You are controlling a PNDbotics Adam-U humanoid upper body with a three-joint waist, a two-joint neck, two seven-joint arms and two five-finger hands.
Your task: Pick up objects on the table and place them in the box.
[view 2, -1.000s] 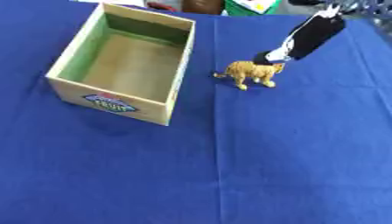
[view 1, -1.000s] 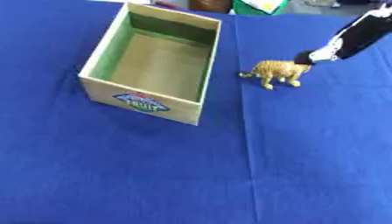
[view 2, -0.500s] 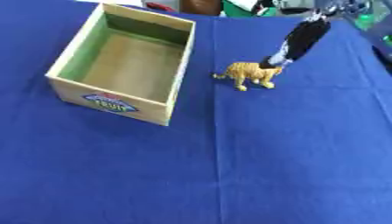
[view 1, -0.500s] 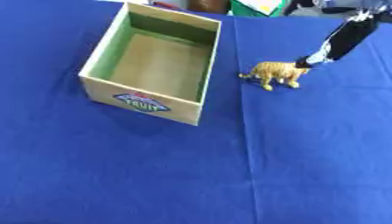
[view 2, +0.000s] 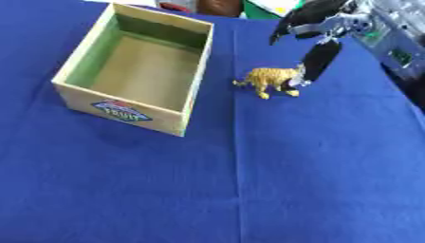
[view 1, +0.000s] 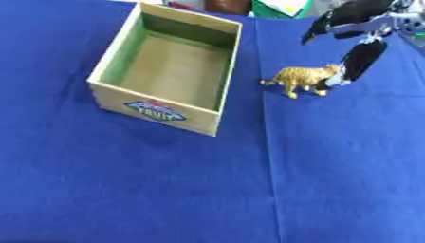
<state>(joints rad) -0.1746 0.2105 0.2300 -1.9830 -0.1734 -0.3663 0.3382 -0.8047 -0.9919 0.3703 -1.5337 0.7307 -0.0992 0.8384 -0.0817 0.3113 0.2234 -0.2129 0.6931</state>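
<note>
blue cloth: covers the whole table (view 1: 166, 190); everything sits on it.

left eye view
- box: wooden box (view 1: 158, 111), open top, nothing visible inside, left of centre, printed label on the near wall.
- tiger: small orange toy tiger (view 1: 300, 77) standing upright on the cloth, just right of the box's right wall, apart from the box wall.
- tiger axis: long axis runs left-right across the view; the head is at the right end.
- right hand: black right hand (view 1: 357, 28) comes in from the upper right corner; one finger reaches down to the tiger's right end, another finger or the thumb stretches out above and to the left, well clear of the toy.
- fingers: spread and straight, not curled round anything; the lower tip looks to be touching or just beside the tiger, contact not certain.

right eye view
- same layout: box left, tiger right of it, hand above right.
- gap: the lower finger (view 2: 318, 58) sits at the tiger's right end; the upper one hangs over open cloth behind the toy, so the tiger lies below and left of the palm.
- left hand: not seen in either view.

judgement
- nearer hand: right, by far.
- step: approach to grasp, toy not yet held.
- key relation: the grasp would need the digits to straddle the body across its short side; the box lies to the tiger's left, so the carry goes leftward.
</note>
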